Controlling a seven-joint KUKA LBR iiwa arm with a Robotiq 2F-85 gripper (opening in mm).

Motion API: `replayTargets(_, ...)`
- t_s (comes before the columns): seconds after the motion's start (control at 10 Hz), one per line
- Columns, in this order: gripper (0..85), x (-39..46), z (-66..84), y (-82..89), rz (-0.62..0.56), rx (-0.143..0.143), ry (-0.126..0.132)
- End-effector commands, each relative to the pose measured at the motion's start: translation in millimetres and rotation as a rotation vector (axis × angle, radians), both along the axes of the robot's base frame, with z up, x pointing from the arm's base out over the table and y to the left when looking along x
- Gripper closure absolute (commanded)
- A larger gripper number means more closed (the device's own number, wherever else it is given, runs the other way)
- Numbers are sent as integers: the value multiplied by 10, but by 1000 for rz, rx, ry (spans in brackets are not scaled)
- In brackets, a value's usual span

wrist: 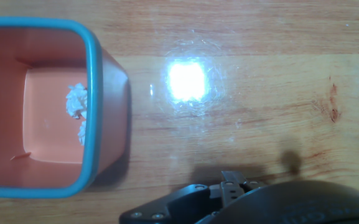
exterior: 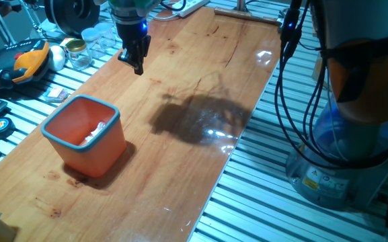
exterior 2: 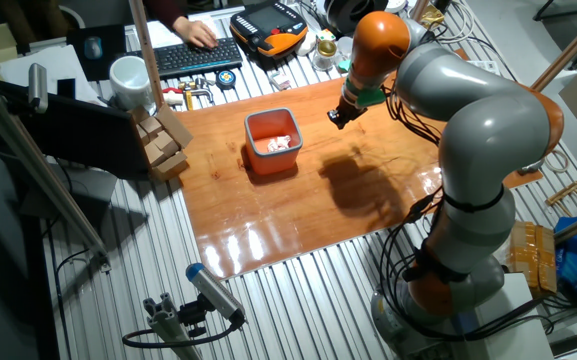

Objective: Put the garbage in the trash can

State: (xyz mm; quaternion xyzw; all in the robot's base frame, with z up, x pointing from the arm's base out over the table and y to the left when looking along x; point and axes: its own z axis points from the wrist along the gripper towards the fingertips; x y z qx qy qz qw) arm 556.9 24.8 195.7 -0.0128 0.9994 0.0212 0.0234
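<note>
1. The robot's gripper (exterior: 137, 62) hangs above the wooden tabletop (exterior: 200, 67), clear of its surface, pointing down.
2. Its dark fingers (exterior: 138, 65) look pressed together with nothing between them.
3. The trash can (exterior: 86, 134), an orange bin with a light blue rim, stands upright on the tabletop, off to one side of the fingers and apart from them.
4. The garbage (wrist: 76, 102), a small white crumpled scrap, lies inside the trash can on its floor, near the wall closest to the fingers.
5. In the hand view, a bright glare spot (wrist: 186, 81) shines on the wood beside the trash can.
6. Clear glass jars (exterior: 93, 44) stand beyond the tabletop's edge.
</note>
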Motion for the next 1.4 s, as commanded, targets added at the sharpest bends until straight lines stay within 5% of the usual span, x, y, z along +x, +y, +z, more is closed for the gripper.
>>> replayTargets(0.0, 850, 0, 0, 0, 0, 0, 0)
replayTargets(1.3, 850, 18, -29, -12, 5, -2, 11)
